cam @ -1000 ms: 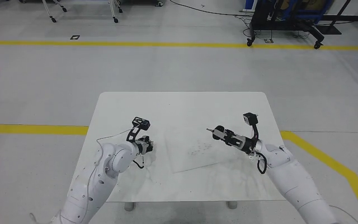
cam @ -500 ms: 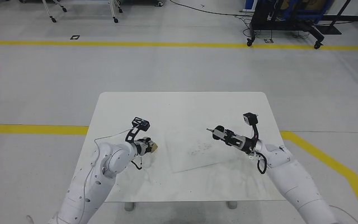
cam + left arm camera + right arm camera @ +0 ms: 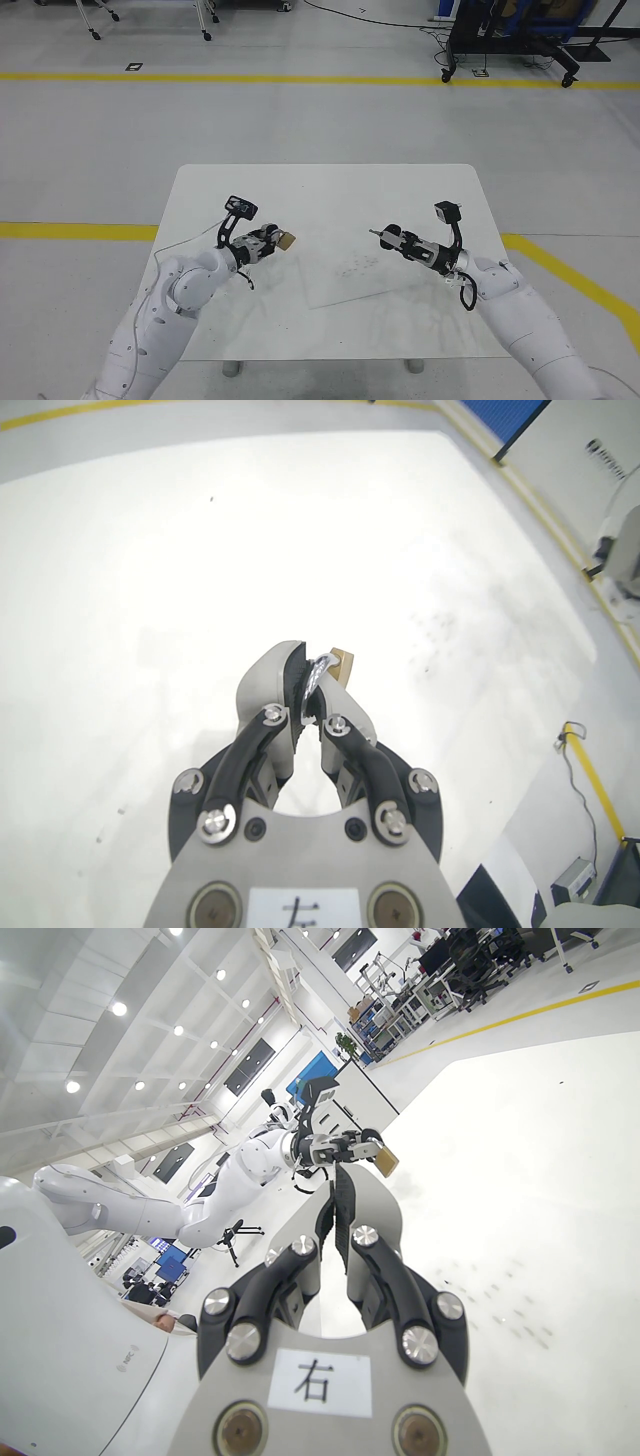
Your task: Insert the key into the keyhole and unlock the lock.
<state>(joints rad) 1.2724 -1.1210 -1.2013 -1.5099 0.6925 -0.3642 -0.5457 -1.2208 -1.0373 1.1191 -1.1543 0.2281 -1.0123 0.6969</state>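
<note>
The left pincer (image 3: 266,241) pinches the lock (image 3: 286,240) by its shackle, above the bench (image 3: 330,190), left of middle. The right pincer (image 3: 388,236), pressed on what seems the key (image 3: 374,233), faces it, well apart. Insertion is not begun, I judge; next the key must line up with the keyhole.

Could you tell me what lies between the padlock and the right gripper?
Nothing: the top view shows bare tabletop between the padlock and the right gripper.
</note>
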